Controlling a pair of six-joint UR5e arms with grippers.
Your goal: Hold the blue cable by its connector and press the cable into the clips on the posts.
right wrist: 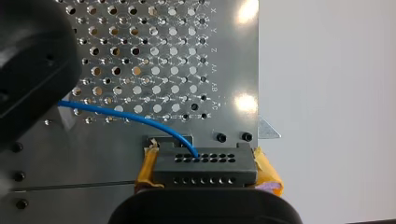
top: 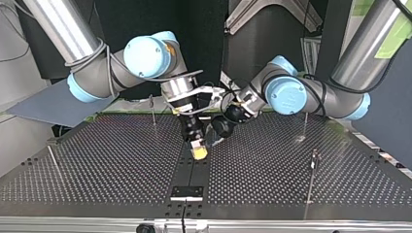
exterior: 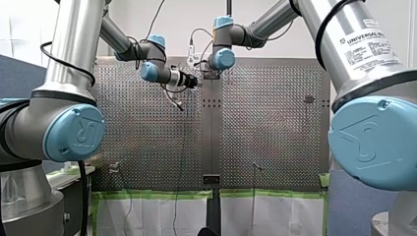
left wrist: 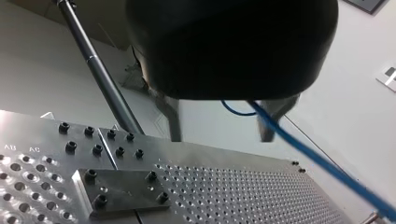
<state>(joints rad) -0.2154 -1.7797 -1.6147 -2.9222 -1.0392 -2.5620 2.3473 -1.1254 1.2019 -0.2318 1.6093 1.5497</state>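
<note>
In the right wrist view my right gripper is shut on the dark connector, a block with rows of holes held between the yellow pads. The blue cable leaves the connector's top and curves toward the black body of my left gripper. Seen from the left wrist, my left gripper has its two metal fingers apart. The cable runs between them, close to one finger. In the top view both grippers meet low over the plate's middle, my right gripper beside my left gripper.
Thin posts stand on the perforated plate: one behind my right arm, two at the top view's right, one at its left. A small bolted plate lies at the near edge.
</note>
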